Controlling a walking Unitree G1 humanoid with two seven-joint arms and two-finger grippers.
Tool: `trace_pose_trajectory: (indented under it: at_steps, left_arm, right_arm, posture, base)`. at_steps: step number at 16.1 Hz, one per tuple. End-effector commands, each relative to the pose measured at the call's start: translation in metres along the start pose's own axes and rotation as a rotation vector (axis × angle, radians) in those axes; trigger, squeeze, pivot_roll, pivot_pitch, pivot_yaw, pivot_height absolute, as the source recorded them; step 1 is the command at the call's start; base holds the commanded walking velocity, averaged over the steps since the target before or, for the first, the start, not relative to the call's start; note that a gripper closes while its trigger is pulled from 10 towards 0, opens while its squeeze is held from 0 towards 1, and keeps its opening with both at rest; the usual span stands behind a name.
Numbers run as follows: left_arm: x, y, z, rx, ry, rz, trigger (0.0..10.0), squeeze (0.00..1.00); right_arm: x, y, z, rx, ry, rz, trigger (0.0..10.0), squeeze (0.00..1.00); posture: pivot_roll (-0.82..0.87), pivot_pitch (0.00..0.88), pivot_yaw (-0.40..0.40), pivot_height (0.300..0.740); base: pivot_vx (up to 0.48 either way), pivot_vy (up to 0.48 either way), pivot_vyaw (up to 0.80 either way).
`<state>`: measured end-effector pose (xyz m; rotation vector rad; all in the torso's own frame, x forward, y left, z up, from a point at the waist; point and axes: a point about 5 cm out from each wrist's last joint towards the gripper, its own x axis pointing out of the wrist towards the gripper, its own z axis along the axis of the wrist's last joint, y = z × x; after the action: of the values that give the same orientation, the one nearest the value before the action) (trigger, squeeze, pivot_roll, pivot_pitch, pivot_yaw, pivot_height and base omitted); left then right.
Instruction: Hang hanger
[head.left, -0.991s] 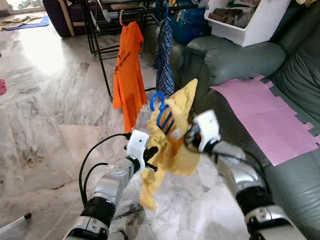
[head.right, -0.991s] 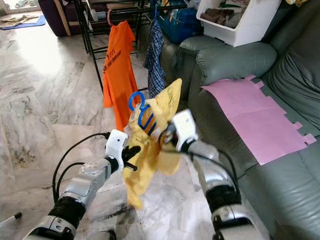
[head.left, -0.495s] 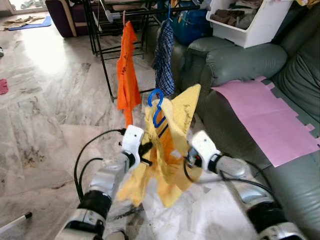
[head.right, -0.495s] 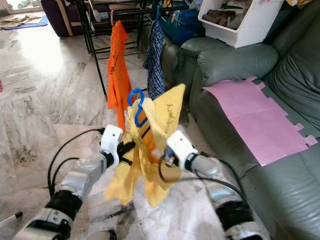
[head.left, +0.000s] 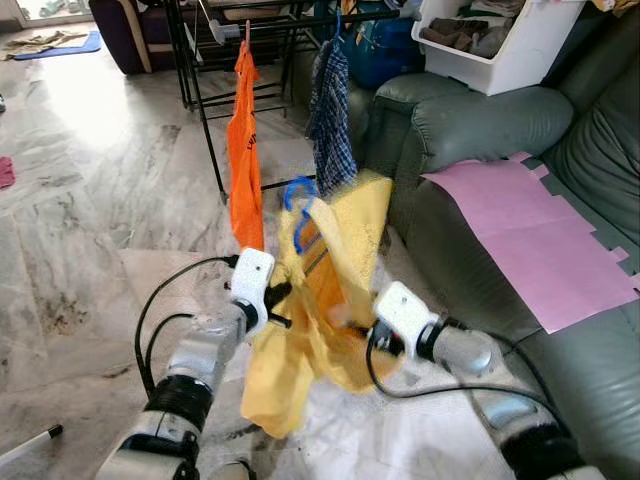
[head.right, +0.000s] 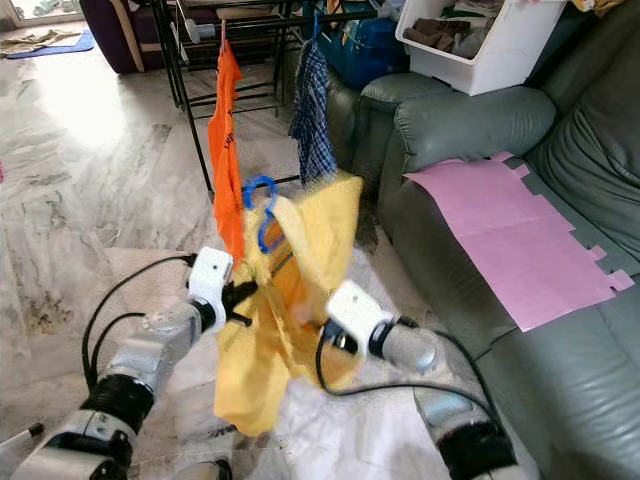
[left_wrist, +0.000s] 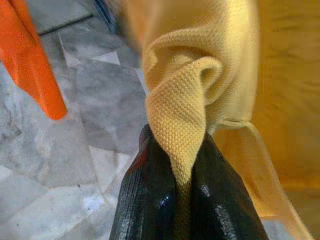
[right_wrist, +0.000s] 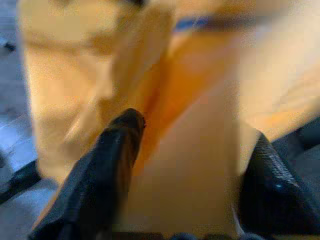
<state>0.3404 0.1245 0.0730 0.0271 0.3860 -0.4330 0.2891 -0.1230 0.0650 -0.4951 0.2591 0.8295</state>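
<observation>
A soft yellow knitted garment (head.left: 325, 300) on a blue plastic hanger (head.left: 300, 205) hung in the air between the two arms, near the robot and short of the black metal drying rack (head.left: 215, 110) at the far left. The left gripper (left_wrist: 187, 192) had its fingers pressed together on a bunched fold of the yellow cloth. The right gripper (right_wrist: 185, 165) had its fingers spread, with the blurred cloth lying between them. The load looked light and limp, so the cloth would likely sag and could slide off. The stiff hanger seemed the better place to hold, just below its hook, leaving the hook free for the rail beside the orange shirt (head.left: 243, 150).
</observation>
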Motion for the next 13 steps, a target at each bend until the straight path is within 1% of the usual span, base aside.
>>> trace_pose_trajectory:
  at_steps: [1,3,4,5,6,8,9,10,11,12,13]
  left_arm:
    - [0.0,0.006,0.021,0.013,-0.09,0.023,0.0,0.0]
    - [-0.001,0.013,0.024,0.003,-0.102,0.064,0.0,0.0]
    - [-0.001,0.014,0.025,0.002,-0.105,0.073,0.0,0.0]
    - [0.0,0.017,0.027,0.003,-0.111,0.08,0.0,0.0]
    - [-0.001,0.019,0.029,0.012,-0.119,0.079,0.0,0.0]
    - [-0.003,0.025,0.036,0.073,-0.14,0.059,0.0,0.0]
    - [-0.006,0.031,0.037,0.113,-0.137,0.054,0.0,0.0]
    - [-0.01,0.039,0.038,0.16,-0.132,0.035,0.0,0.0]
    - [-0.011,0.04,0.038,0.173,-0.128,0.028,0.0,0.0]
    - [-0.015,0.045,0.039,0.212,-0.128,-0.002,0.0,0.0]
    - [-0.018,0.049,0.04,0.242,-0.126,-0.027,0.0,0.0]
  right_arm:
    - [-0.001,0.003,-0.001,-0.018,0.003,0.006,10.0,1.0]
    - [-0.004,0.006,0.0,0.013,-0.023,-0.023,10.0,1.0]
    - [-0.005,0.008,0.0,0.019,-0.022,-0.009,10.0,1.0]
    - [-0.01,0.015,-0.001,0.027,-0.027,0.023,10.0,1.0]
    - [-0.013,0.015,-0.001,0.035,-0.04,0.021,10.0,1.0]
    - [-0.021,0.003,0.002,0.031,-0.066,-0.033,10.0,1.0]
    - [-0.025,0.0,0.001,0.039,-0.067,-0.031,10.0,0.0]
    - [-0.029,-0.006,-0.003,0.016,-0.023,-0.052,10.0,0.0]
    - [-0.029,-0.008,-0.004,0.01,-0.006,-0.064,10.0,0.0]
    - [-0.032,-0.015,0.0,-0.025,-0.036,-0.095,10.0,0.1]
    - [-0.033,-0.022,0.006,-0.056,-0.079,-0.136,10.0,0.4]
  posture:
    - [0.01,0.096,-0.08,0.74]
    - [0.0,0.096,-0.084,0.74]
    - [0.0,0.096,-0.084,0.74]
    - [-0.01,0.095,-0.083,0.74]
    - [-0.01,0.094,-0.083,0.74]
    - [-0.01,0.096,-0.082,0.74]
    - [-0.01,0.095,-0.08,0.74]
    - [-0.01,0.093,-0.079,0.74]
    - [-0.01,0.093,-0.079,0.74]
    - [-0.01,0.091,-0.079,0.74]
    - [-0.01,0.091,-0.079,0.74]
  base:
    - [0.0,0.0,0.0]
    - [0.0,0.0,0.0]
    - [0.0,0.0,0.0]
    - [0.0,0.0,0.0]
    - [0.0,0.0,0.0]
    - [0.0,0.0,0.0]
    - [0.0,0.0,0.0]
    - [0.0,0.0,0.0]
    - [0.0,0.0,0.0]
    - [0.0,0.0,0.0]
    - [0.0,0.0,0.0]
